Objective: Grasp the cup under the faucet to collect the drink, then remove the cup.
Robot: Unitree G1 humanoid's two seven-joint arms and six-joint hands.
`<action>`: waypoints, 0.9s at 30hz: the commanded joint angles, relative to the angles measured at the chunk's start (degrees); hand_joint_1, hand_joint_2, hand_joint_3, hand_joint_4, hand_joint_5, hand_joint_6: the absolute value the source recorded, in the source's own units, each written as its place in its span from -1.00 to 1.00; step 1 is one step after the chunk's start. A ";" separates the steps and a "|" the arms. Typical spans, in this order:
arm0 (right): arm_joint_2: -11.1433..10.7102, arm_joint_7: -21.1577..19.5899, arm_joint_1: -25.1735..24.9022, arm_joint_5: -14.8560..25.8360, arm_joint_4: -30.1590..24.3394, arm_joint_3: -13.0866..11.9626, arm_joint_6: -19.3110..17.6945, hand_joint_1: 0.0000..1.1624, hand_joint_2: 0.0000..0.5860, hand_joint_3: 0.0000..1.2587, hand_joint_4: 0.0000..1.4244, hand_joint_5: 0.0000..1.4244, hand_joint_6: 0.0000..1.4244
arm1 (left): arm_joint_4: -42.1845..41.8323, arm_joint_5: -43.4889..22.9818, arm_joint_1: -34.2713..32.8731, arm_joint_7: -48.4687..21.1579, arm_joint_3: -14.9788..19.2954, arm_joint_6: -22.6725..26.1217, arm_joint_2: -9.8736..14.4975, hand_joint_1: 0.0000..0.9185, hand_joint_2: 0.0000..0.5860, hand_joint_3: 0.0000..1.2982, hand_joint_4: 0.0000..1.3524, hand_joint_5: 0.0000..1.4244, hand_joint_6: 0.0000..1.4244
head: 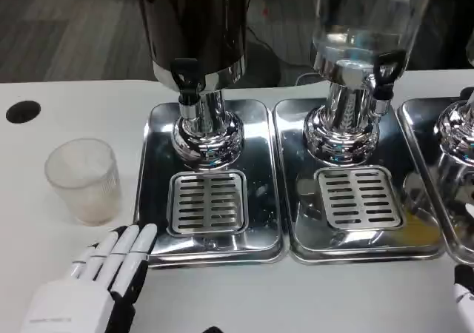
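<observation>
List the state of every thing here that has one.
Cup: upright, empty, on the table left of the trays.
Dark dispenser: tap not running.
Clear dispenser: tap not running.
Left hand: open, holds nothing.
Right hand: at picture edge, state unclear.

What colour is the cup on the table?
Clear, slightly frosted plastic; the cup shows best in the head view.

cup: clear frosted plastic | trays: glossy mirror-polished metal | table: matt white
</observation>
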 commanded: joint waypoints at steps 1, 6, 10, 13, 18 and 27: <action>-0.19 0.45 0.09 0.76 0.02 -0.13 -0.11 -0.10 0.91 -0.81 -1.00 -1.00 -1.00 | -0.41 -0.34 -0.12 -0.61 -0.08 0.76 -0.10 -1.00 -0.63 -0.89 -1.00 -0.88 -0.80; -0.17 0.43 0.35 0.97 -0.09 -0.24 -0.45 -0.09 0.91 -0.81 -1.00 -1.00 -1.00 | 0.03 -2.56 -0.57 -0.08 1.19 1.26 -0.34 -1.00 -0.70 -0.86 -0.96 -0.81 -0.77; 0.04 0.46 0.52 0.95 -0.31 -0.03 -0.38 -0.09 0.91 -0.81 -1.00 -1.00 -1.00 | -0.24 -3.38 -1.01 0.03 2.34 1.74 -0.69 -1.00 -0.72 -0.84 -0.94 -0.77 -0.75; 0.26 0.32 0.78 0.76 -0.51 0.20 -0.60 -0.09 0.91 -0.81 -1.00 -1.00 -1.00 | -0.12 -4.21 -1.75 -0.44 3.08 1.91 -0.53 -1.00 -0.72 -0.84 -0.94 -0.77 -0.75; 0.39 0.24 1.09 0.96 -0.66 0.21 -0.84 -0.09 0.90 -0.80 -1.00 -1.00 -1.00 | 0.69 -5.38 -3.24 -1.83 3.35 2.48 -0.09 -1.00 -0.72 -0.84 -0.94 -0.78 -0.74; -0.28 0.53 0.85 1.99 0.51 -0.04 -1.36 -0.09 0.88 -0.80 -1.00 -1.00 -1.00 | 0.83 -7.58 -6.03 -4.24 4.91 6.37 -1.27 -1.00 -0.79 -0.84 -0.97 -0.82 -0.74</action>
